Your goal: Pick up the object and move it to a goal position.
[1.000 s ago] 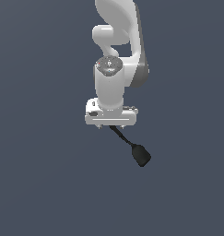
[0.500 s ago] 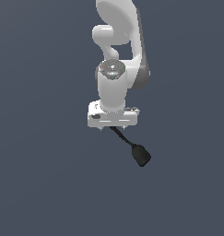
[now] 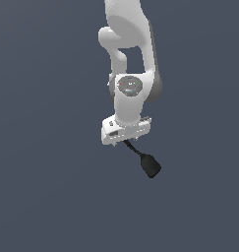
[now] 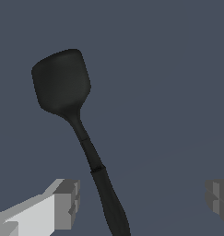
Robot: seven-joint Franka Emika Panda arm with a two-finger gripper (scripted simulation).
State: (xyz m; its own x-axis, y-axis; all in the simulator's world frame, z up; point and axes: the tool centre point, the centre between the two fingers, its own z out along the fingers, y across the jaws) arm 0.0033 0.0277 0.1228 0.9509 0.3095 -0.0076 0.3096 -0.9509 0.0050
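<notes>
The object is a small black spatula [image 3: 149,165] lying on the dark grey floor, its flat head toward the exterior view's lower right. Its thin handle runs up under my white gripper [image 3: 125,140], which hangs right over the handle end. In the wrist view the spatula [image 4: 62,85] has its head far from the gripper and its handle [image 4: 106,193] passes between the two fingers. The gripper [image 4: 143,200] is open wide. One grey finger [image 4: 67,205] is close beside the handle and the other finger [image 4: 218,196] is far off. Neither finger touches the handle.
The dark grey floor [image 3: 52,197] is plain all around the arm. The white arm [image 3: 133,93] rises above the gripper. No other objects show.
The gripper has come down and a little toward the exterior view's right, closer over the spatula's handle. The spatula has not moved.
</notes>
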